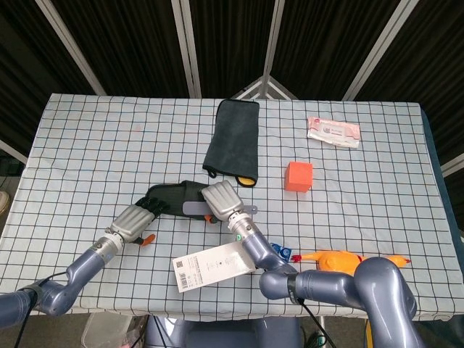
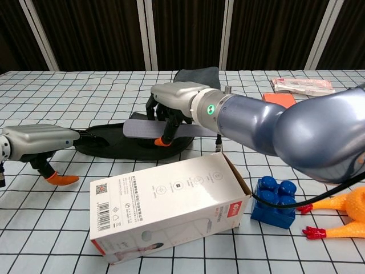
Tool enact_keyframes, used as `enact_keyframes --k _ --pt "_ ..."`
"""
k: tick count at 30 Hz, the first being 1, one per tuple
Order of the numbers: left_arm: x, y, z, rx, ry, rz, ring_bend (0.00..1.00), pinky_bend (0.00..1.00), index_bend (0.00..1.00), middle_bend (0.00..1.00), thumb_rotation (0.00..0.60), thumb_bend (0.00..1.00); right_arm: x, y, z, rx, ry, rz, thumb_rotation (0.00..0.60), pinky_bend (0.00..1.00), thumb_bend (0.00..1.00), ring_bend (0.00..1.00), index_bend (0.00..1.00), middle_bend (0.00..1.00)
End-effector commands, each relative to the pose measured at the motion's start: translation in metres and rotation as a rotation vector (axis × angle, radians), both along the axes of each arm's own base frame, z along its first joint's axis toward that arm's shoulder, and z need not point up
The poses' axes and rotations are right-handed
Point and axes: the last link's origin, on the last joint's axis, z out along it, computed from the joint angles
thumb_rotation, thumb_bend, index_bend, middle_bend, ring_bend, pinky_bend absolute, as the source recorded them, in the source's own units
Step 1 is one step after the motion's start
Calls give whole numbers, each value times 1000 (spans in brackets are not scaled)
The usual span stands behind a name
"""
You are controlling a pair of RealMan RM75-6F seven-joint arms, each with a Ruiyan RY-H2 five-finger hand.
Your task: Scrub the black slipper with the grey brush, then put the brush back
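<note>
Gripping the grey brush (image 2: 149, 129) across its middle, the right hand (image 2: 173, 104) has its fingers curled over the flat handle and holds the tool lengthwise above the black slipper (image 2: 117, 142). By its look the brush is light and stiff, a thin flat bar, so a hold near mid-length seems right to keep it from pivoting; the smooth plastic may slip under sideways load. Seemingly soft rubbery foam, the slipper is light enough to skid on the checked tablecloth (image 1: 87, 145) unless pinned. It lies left of table centre, directly under the right hand, its heel end reaching toward 9 o'clock, where the left hand (image 1: 135, 221) has fingertips on or inside it; whether these fingers actually clamp it I cannot tell. A white carton (image 2: 168, 205) sits just at 6 o'clock of the slipper.
</note>
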Motion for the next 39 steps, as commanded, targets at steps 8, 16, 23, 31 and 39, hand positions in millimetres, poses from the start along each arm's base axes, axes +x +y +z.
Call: enact_keyframes --k 8,16,23,31,39 --pt "1 -1 1 -4 -2 1 11 64 0 64 519 541 5 1 -7 -25 19 9 600 714 782 626 944 661" --pt "-3 -2 2 -3 8 6 11 64 0 65 518 541 -11 -6 -5 -52 73 -19 600 713 783 626 944 661" --pt "-4 -3 4 1 14 7 11 64 0 65 518 541 -22 -12 3 -72 88 -46 600 713 782 626 944 661" --pt "0 -3 1 -5 10 -3 12 64 0 65 518 541 -8 -4 4 -63 80 -9 600 714 782 626 944 661" --pt "3 -4 -2 -9 6 -2 12 64 0 66 519 541 7 12 -5 -32 78 29 600 713 783 626 944 661"
